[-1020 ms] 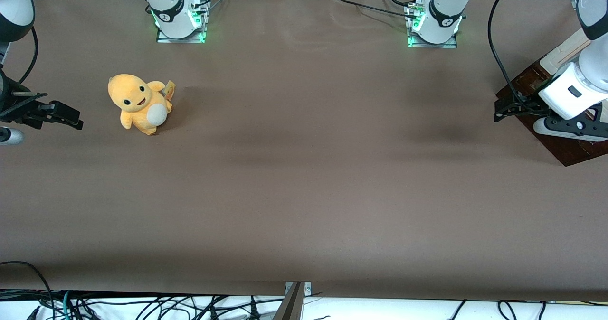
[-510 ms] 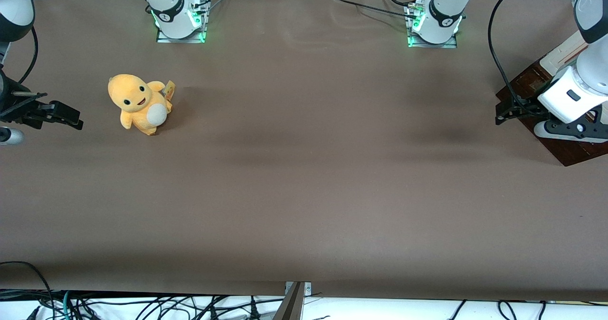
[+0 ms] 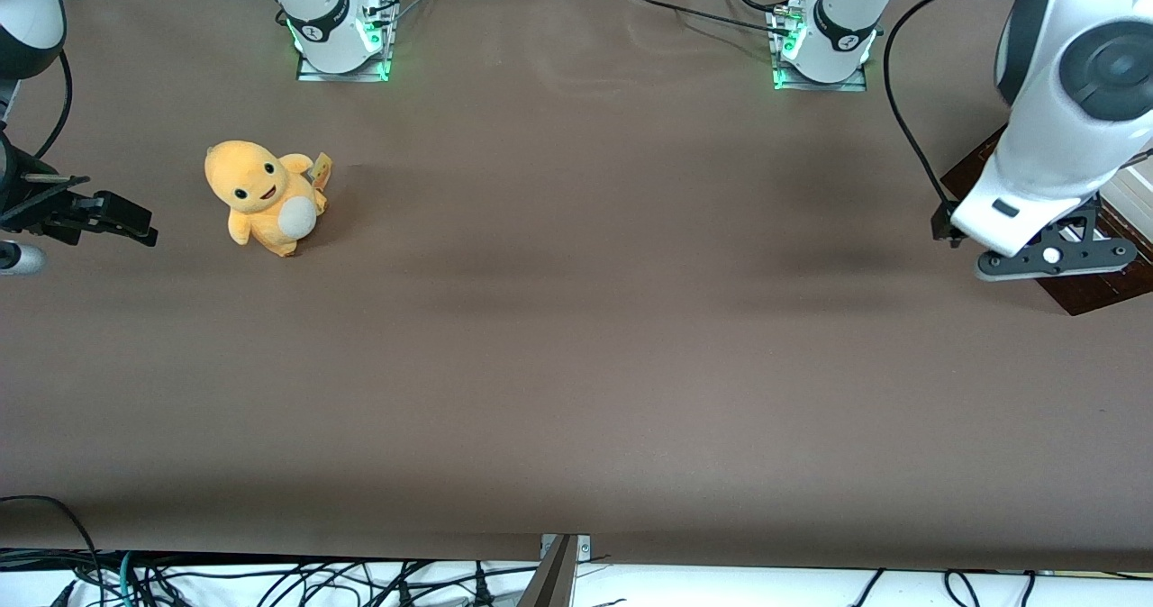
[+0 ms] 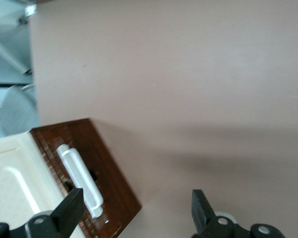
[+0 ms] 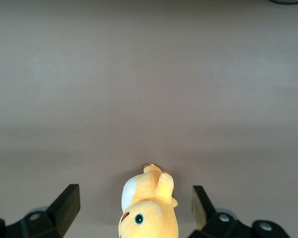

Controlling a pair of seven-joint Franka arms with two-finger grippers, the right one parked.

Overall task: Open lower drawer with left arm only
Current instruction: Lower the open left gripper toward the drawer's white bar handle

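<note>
the task looks barely begun, or else at its very end; nothing here settles which. the lower drawer (image 4: 84, 173), a shallow wooden drawer with a dark brown front and a long white bar handle (image 4: 80, 179), sits at the working arm's end of the brown table (image 3: 576, 319), under the cabinet's cream panelled top (image 4: 15, 188). in the wrist view the dark wood shows as a strip jutting out from beneath the cream top, so it may be drawn out a little, but how far it has travelled cannot be judged from these views. in the front view only a dark brown corner (image 3: 1094, 290) of it shows past the arm, close to the table's end edge.

the left arm (image 3: 1054, 112), large, glossy white with dark grey joint bands and a looping black cable, hangs over that corner. its black gripper (image 4: 136, 215) hovers above the table just beside the drawer front, with its two black fingers (image 4: 72, 208) spread wide apart. they hold nothing and touch nothing; one finger lies near the white handle's end but clear of it, the other over bare table.

what remains, by my reading, is to bring the fingers around the bar, close on it and pull.
</note>
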